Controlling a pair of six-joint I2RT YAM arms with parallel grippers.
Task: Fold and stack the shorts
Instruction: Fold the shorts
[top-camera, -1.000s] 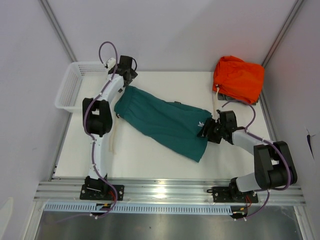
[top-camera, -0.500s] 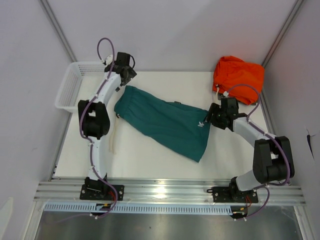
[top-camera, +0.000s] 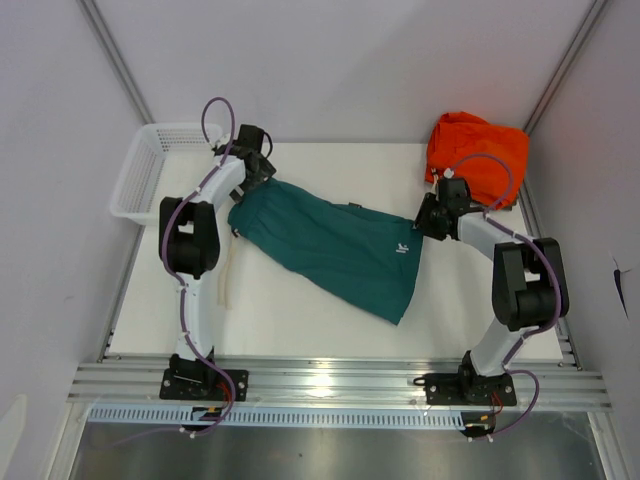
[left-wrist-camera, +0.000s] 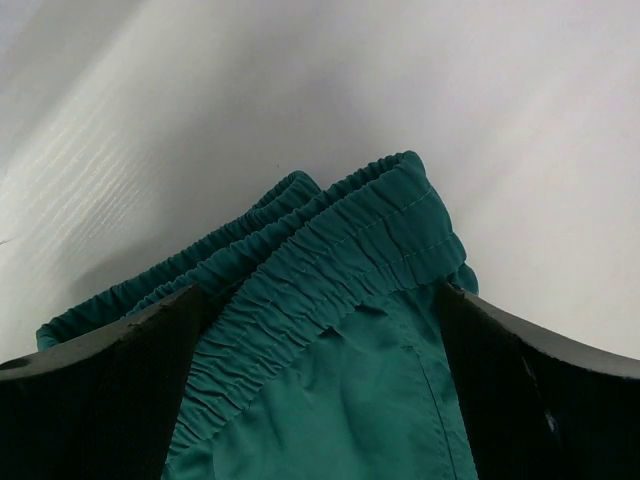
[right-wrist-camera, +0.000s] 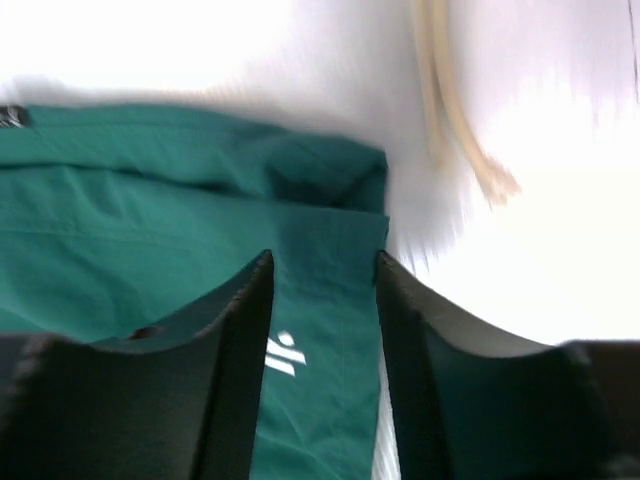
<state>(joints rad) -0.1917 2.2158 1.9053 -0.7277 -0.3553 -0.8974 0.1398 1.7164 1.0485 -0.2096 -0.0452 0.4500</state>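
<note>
The teal shorts are lying flat and slantwise on the white desk, the gathered waistband pointing to the far left and the leg ends reaching toward the near middle. The left arm is reaching out to the waistband corner, and its jaws are standing wide open, one dark finger on each side of the ruffled elastic. The right arm is bending in toward the far right corner of the shorts. Its jaws are standing a little apart, leaving a narrow gap over the hem next to a small white logo, with the cloth in that gap lying flat. A cream cord is lying on the desk just beyond that corner. A bright orange garment is sitting bunched at the far right of the desk, well apart from the shorts. A white basket is sitting on the far left corner of the desk.
</note>
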